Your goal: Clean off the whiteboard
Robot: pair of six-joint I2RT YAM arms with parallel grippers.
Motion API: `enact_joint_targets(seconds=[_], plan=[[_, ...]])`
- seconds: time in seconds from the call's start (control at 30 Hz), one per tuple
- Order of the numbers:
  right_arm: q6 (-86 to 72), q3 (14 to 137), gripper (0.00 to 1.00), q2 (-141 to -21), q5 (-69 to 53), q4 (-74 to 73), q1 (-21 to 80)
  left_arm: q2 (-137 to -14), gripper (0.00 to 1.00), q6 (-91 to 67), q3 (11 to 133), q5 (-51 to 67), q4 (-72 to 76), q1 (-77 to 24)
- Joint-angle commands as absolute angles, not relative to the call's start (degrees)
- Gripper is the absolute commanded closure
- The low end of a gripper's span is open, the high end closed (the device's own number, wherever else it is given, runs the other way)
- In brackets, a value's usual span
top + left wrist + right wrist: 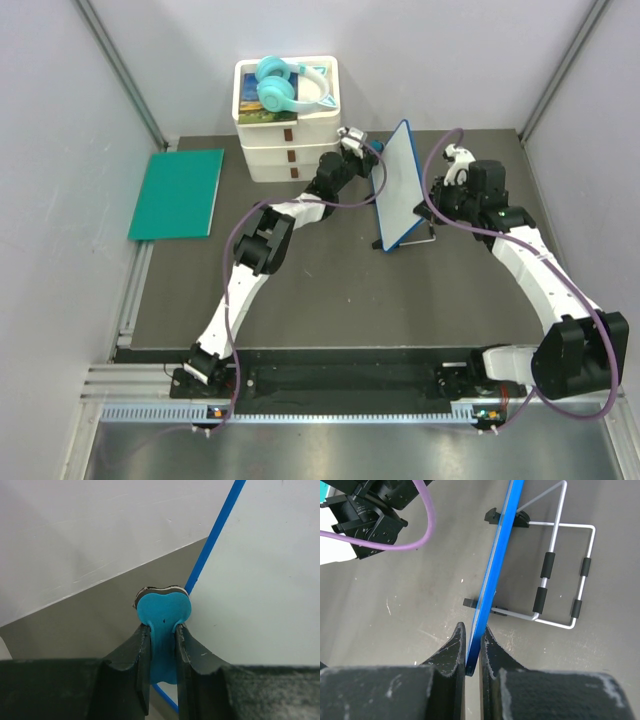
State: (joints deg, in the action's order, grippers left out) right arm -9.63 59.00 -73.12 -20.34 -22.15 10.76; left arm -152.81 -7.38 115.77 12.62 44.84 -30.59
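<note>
At the tips of my left gripper (162,628), both fingers are pressed against a small blue eraser (163,608), pinching its narrow stem. The eraser's rounded head projects past the fingertips, with a dark layer along its far edge. The head lies just beside the blue frame of the whiteboard (260,580). Whether it touches the board face cannot be confirmed from the left wrist view.

My right gripper (472,632) is clamped on the whiteboard's upper edge, one finger on each side of the blue frame. Below it, the board rests on a wire stand (560,575) with black sleeves and black clips at the foot.

In the top view, the whiteboard (402,185) stands upright at the middle-right of the table (330,290), between my two arms. The left gripper (352,140) is near its far left edge, and the right gripper (440,185) is at its right side.

A white drawer unit (290,150) sits at the back of the table, just beside my left wrist, with teal headphones (285,85) on top. A green mat (178,192) lies flat at the far left, well apart from the board.
</note>
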Motion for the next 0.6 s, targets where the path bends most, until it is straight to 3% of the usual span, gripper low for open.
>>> enact_joint_targets(seconds=[0.0, 0.3, 0.57], plan=[[-1.5, 54.8, 1.00, -76.9, -31.1, -36.6, 15.8, -147.4, 1.00, -11.9, 116.4, 20.6, 49.0, -35.0], [-1.7, 54.5, 1.00, -77.3, -31.2, -36.0, 15.8, -144.8, 1.00, -17.9, 119.4, 22.6, 54.6, -35.4], [-1.9, 54.3, 1.00, -78.3, -31.4, -35.2, 15.9, -139.8, 1.00, -21.1, 112.5, 24.9, 59.3, -35.9]])
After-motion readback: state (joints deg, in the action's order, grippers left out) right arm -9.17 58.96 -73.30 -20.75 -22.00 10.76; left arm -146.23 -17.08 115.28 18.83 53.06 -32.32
